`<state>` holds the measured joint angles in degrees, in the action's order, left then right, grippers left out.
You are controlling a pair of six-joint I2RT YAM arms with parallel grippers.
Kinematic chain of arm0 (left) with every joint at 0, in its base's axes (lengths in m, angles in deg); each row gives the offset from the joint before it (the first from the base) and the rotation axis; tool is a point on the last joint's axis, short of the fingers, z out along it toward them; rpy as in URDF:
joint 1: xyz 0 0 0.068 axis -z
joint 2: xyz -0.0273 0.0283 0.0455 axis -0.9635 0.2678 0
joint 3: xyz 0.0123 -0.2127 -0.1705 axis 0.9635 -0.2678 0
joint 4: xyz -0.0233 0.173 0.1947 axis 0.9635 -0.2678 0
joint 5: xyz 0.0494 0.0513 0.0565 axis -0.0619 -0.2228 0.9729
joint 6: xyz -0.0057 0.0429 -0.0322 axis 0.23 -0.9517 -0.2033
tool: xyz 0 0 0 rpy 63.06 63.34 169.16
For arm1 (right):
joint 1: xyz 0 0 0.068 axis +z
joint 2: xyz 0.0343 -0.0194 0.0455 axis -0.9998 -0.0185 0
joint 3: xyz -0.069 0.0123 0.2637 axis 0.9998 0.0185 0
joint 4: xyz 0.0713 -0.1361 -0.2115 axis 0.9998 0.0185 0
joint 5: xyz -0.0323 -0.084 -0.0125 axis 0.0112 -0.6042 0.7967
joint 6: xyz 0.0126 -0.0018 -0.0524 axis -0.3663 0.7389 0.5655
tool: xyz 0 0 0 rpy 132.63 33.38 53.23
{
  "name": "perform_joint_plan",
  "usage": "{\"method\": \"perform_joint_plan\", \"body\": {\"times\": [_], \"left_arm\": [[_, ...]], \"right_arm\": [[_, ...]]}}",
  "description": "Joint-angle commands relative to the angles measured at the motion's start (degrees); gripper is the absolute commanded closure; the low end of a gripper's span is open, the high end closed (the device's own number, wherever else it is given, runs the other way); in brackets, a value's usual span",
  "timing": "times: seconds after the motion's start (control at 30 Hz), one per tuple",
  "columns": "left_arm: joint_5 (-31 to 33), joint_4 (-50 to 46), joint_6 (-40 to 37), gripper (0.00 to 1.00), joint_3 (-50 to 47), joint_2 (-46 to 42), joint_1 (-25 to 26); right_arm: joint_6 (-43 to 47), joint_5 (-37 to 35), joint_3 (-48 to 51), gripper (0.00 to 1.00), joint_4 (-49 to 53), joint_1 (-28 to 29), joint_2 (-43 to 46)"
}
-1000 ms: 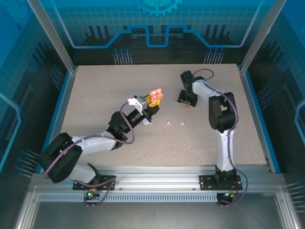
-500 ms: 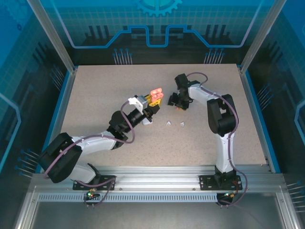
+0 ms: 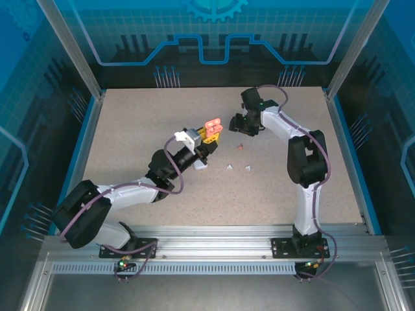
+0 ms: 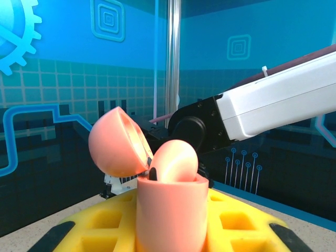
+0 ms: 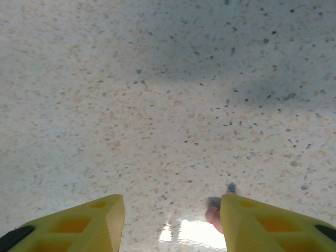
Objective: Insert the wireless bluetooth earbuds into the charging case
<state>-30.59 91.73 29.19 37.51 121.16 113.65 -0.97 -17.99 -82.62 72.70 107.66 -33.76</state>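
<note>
From my end of the speckled beige bench [image 3: 117, 129]: left arm [image 3: 130, 194] lies low, reaching diagonally toward the middle; right arm [image 3: 301, 155] stands taller and reaches into the far half.

First things out are the two tiny white wedge-shaped plastic earbuds, loose on the bench near the middle: the left white earbud [image 3: 229, 167] and the right white earbud [image 3: 248, 169], near each other but apart; both clear of either arm.

A bit farther, one tiny salmon-pink wedge-shaped plastic earbud [image 3: 241, 146] lies alone on the bench, between the white pair and the right arm's tip.

Left of it, the yellow left fingers [image 3: 209, 135] are clenched on the salmon-pink pebble-shaped plastic charging case [image 4: 170, 210]; in the left wrist view the body stands upright between them, hinged lid [image 4: 113, 142] swung open and tilted to one side; a rounded pink dome [image 4: 174, 160] sits up out of the body, I can't tell what it is.

Farthest out, the right fingers [image 3: 238, 126] hover just beyond the pink earbud, near the case; the right wrist view has them released, standing apart over the bench with nothing spanning the gap; a small pink blur [image 5: 212, 215] sits by the inner edge of one finger, too blurred for me to say whether it's an earbud or whether it touches.
</note>
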Motion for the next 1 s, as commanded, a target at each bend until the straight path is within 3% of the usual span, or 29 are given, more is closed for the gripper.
{"method": "perform_joint_plan", "body": {"times": [0.0, 0.27, 0.43, 0.73, 0.97], "left_arm": [[0.3, 0.8, 0.1, 1.0, 1.9, -0.4, 0.1], [0.0, 0.5, 0.2, 1.0, 2.4, -0.3, 0.2], [0.0, 0.5, 0.2, 1.0, 2.4, -0.4, 0.1], [-0.1, 0.9, 0.3, 1.0, 2.7, 0.3, 0.2], [-0.2, 1.1, 0.1, 1.0, 3.3, 1.3, 0.1]], "right_arm": [[1.5, -5.0, -1.3, 0.49, 4.5, 0.6, -3.6], [3.1, -13.0, -5.8, 0.51, 8.7, 0.8, -9.2], [3.9, -16.7, -2.6, 0.52, 9.0, 0.8, -7.9], [3.0, -16.1, 9.1, 0.53, 6.5, -0.3, -0.9], [0.9, -11.4, 20.9, 0.52, 0.8, 0.3, 10.3]]}}
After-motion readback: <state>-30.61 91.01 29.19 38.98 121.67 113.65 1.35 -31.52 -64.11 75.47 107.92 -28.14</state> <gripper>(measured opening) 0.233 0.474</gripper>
